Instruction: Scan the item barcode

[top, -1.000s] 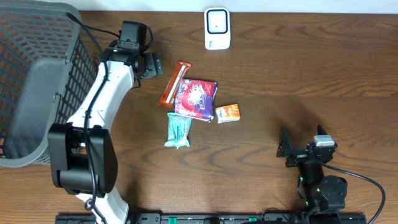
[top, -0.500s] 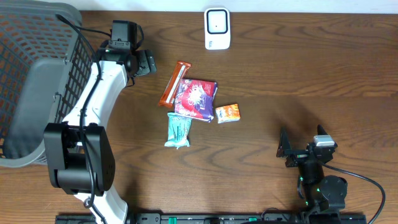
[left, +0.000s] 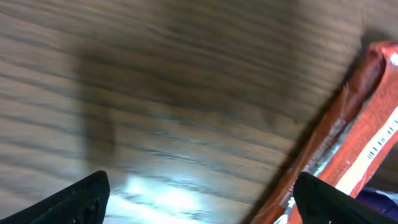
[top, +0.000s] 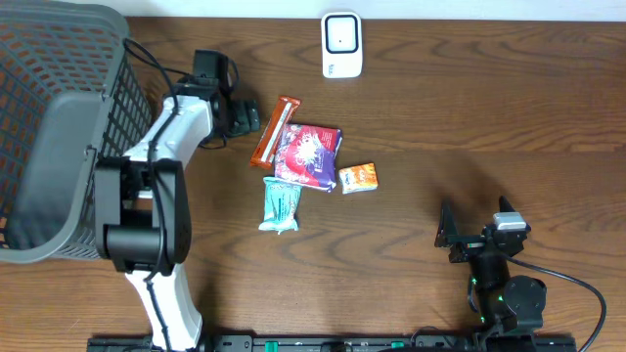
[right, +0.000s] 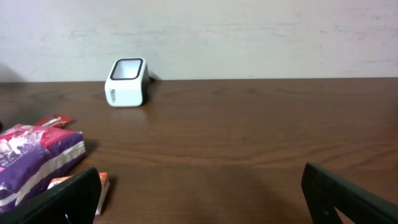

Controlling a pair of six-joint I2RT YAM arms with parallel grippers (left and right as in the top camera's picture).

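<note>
Orange-red item: we see a long, slim orange-red foil snack bar [top: 273, 131] lying flat and aslant on the dark brown wooden table [top: 489, 117], its upper end towards the scanner.
Wrapper detail: in the left wrist view the bar shows a white panel with small dark marks along one edge. The marks are blurred, so we cannot tell whether they form a barcode.
Left gripper [top: 242, 115]: jaws spread wide and holding nothing, just beside the bar's left edge. Its black fingertips [left: 87, 196] frame bare table, with the bar close to the right-hand one.
Right gripper [top: 452, 235]: fully spread and empty, well apart from the goods.
Scanner: a white boxy barcode scanner [top: 341, 44] with a dark window stands at the table's far edge.
Neighbours: a glossy purple pouch [top: 308, 154] touches the bar's lower right side. A teal packet [top: 280, 203] and a small orange carton [top: 358, 177] lie beside it.
Basket: a grey mesh plastic basket [top: 59, 59] sits at the far left.
</note>
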